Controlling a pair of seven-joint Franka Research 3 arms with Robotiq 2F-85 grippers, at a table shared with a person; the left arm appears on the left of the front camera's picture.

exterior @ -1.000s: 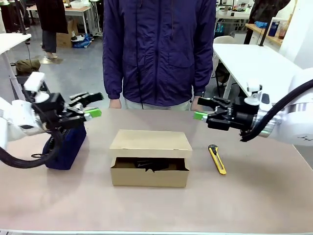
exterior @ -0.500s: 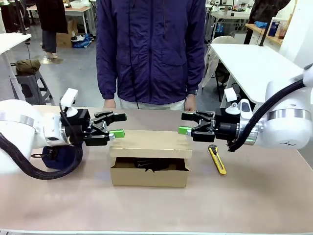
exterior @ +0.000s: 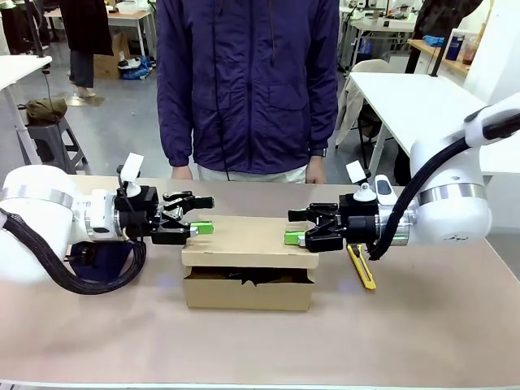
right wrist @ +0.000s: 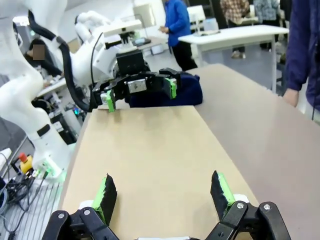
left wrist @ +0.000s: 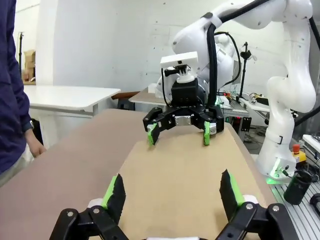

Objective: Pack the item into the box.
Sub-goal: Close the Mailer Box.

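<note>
**A:** The box (exterior: 248, 241) is plain brown cardboard, no print. The item (exterior: 248, 277) looks black.

**B:** Yep. Knife (exterior: 361, 266) is yellow and black, pouch (exterior: 101, 258) is navy, table's (exterior: 422, 325) a dull pinkish tan. Arms (exterior: 32, 211) are white, jaws black with bright green pads (exterior: 201, 228).

**A:** Person's jacket (exterior: 248, 81) is plain dark blue, and the floor (exterior: 122, 122) is grey.

Both end effectors (exterior: 205, 214) (exterior: 291, 228) spread, facing

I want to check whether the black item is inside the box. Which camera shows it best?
The front view: the item shows dark through the front gap of the box. Both wrist views look along the lid top, which hides it.
</note>
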